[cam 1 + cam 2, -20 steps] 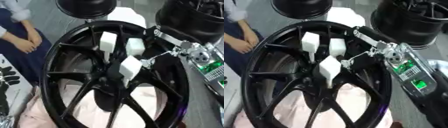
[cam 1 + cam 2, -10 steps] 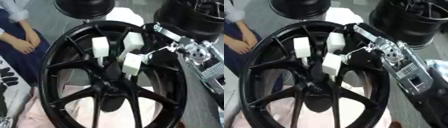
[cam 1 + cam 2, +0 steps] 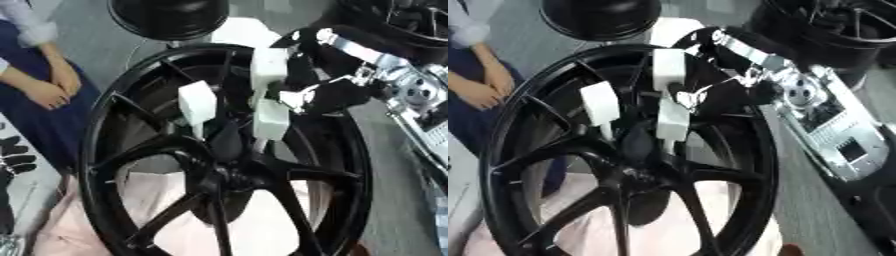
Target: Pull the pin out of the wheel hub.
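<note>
Overhead, right robot hand [image 3: 289, 95] lifts a white-headed pin at the wheel hub [image 3: 229, 175]

The wheel hub [image 3: 219, 175] looks like glossy black painted metal, the right hand [image 3: 302, 90] shows matt black casing with black fingers and bare silvery metal at the wrist, and pale pinkish cloth [image 3: 166, 200] lies soft and matt beneath the spokes

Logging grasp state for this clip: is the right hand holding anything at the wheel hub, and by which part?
Yes, a pin, by its white head. The right hand reaches over the wheel and lifts the pin at its hub, but whether the pin is fully out cannot be told.
</note>
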`<state>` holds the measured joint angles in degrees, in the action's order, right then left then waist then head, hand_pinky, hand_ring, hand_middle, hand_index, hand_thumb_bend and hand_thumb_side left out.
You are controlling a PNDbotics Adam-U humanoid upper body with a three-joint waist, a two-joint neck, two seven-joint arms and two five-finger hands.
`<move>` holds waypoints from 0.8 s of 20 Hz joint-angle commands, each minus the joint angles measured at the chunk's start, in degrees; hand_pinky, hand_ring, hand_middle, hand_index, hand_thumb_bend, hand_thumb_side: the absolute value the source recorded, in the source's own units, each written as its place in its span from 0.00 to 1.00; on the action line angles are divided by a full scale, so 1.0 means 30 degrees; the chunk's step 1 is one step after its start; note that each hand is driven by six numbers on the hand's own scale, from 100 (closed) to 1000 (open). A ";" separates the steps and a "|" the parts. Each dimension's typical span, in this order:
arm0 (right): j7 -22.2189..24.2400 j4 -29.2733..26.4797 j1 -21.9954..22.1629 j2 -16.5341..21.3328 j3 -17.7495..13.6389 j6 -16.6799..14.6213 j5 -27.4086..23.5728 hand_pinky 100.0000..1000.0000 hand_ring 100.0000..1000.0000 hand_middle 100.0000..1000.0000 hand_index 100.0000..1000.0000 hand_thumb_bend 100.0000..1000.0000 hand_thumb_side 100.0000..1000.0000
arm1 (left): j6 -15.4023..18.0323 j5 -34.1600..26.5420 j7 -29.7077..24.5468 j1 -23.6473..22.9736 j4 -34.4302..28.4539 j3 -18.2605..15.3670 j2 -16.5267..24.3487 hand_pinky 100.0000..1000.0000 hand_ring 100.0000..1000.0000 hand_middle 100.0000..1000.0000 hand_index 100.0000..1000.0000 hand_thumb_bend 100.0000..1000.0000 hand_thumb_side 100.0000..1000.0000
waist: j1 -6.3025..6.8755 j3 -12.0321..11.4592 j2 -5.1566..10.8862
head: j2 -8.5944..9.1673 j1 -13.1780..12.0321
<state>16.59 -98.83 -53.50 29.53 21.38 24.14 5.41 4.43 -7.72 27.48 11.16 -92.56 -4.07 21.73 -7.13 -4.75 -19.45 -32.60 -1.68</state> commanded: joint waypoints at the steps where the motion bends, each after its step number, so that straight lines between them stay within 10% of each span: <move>1: -0.0782 -0.0754 -0.0524 0.1214 -0.1420 0.0307 -0.0127 0.65 0.65 0.09 0.26 0.10 0.00 | -0.0013 0.0020 0.0102 0.0073 -0.0163 -0.0105 0.0379 0.54 0.51 0.50 0.68 0.00 0.87 | 0.0261 0.0048 0.0554 | 0.0170 -0.0067; 16: -0.5596 -0.0087 0.4255 0.6803 -0.9238 0.0387 -0.2751 0.64 0.66 0.10 0.26 0.03 0.00 | 0.0032 0.0023 0.0439 -0.0010 -0.0144 -0.0444 0.0359 0.54 0.52 0.50 0.68 0.00 0.87 | 0.0393 0.0576 0.0404 | 0.0595 -0.0659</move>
<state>1.09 -99.51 -40.25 46.10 -3.64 25.25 -2.17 4.48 -7.72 28.47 11.03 -92.23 -4.74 21.70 -6.34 -3.06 -19.30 -31.76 -3.33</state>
